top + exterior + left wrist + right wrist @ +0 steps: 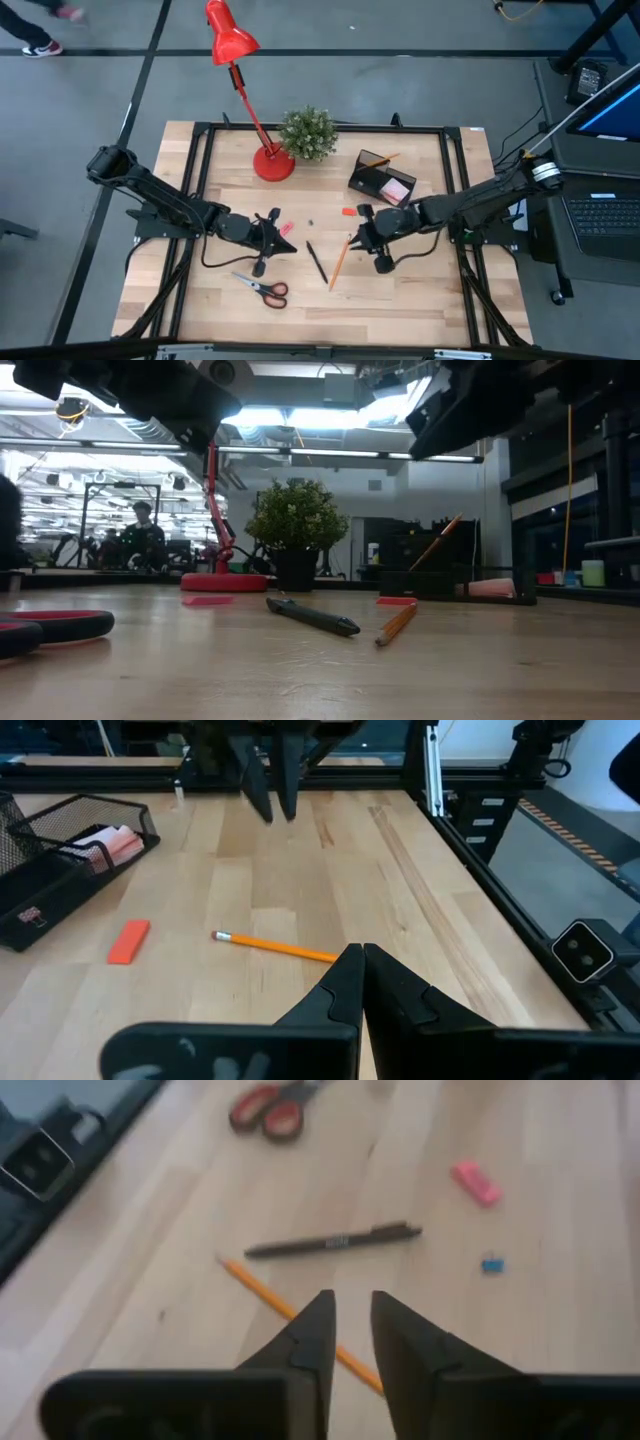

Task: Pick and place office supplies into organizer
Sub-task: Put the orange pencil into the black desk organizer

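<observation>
Just above the orange pencil (290,1315), the right gripper (350,1325) hovers with jaws slightly parted and empty; the pencil's long axis runs diagonally beneath them, between gripper and black pen (316,261). Beyond the pen, the left gripper (362,970) waits, closed.

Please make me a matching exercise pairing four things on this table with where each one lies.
Things:
1. scissors
2. pencil
3. plant
4. organizer

Places:
A. beside the lamp's base, at the far edge
B. near the front edge, below the left gripper
C. far right part of the table, holding a pink pad
D. middle of the table, just right of the pen

Pairs: 1-B, 2-D, 3-A, 4-C
</observation>
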Robot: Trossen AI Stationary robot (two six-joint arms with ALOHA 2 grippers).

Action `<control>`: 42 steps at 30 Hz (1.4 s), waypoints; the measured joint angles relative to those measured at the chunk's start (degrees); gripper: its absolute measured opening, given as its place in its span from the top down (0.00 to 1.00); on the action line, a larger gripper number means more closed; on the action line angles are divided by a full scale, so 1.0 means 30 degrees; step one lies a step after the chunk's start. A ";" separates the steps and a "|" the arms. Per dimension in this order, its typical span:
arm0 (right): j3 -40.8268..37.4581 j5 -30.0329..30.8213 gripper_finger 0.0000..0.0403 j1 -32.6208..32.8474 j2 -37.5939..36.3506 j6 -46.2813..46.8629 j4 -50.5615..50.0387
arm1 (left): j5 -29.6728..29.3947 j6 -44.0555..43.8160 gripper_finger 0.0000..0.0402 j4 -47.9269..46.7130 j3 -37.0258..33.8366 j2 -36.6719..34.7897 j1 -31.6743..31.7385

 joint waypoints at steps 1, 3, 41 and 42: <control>0.0396 0.0006 0.80 0.0000 0.0374 0.0011 -0.0611 | 0.0007 0.0003 0.99 -0.0007 0.0000 0.0000 0.0000; 0.1187 0.0015 0.77 0.0097 0.1232 0.0048 -0.1802 | 0.0010 0.0003 0.99 -0.0003 0.0000 0.0000 0.0000; 0.9472 0.1448 0.66 0.1179 1.1285 -0.7475 -0.9226 | 0.0036 0.0287 0.99 -0.1030 0.0000 -0.0007 0.0000; 0.9472 0.1262 0.66 0.1117 1.1337 -0.7470 -0.9192 | 0.0036 0.0287 0.99 -0.1065 0.0000 -0.0007 0.0000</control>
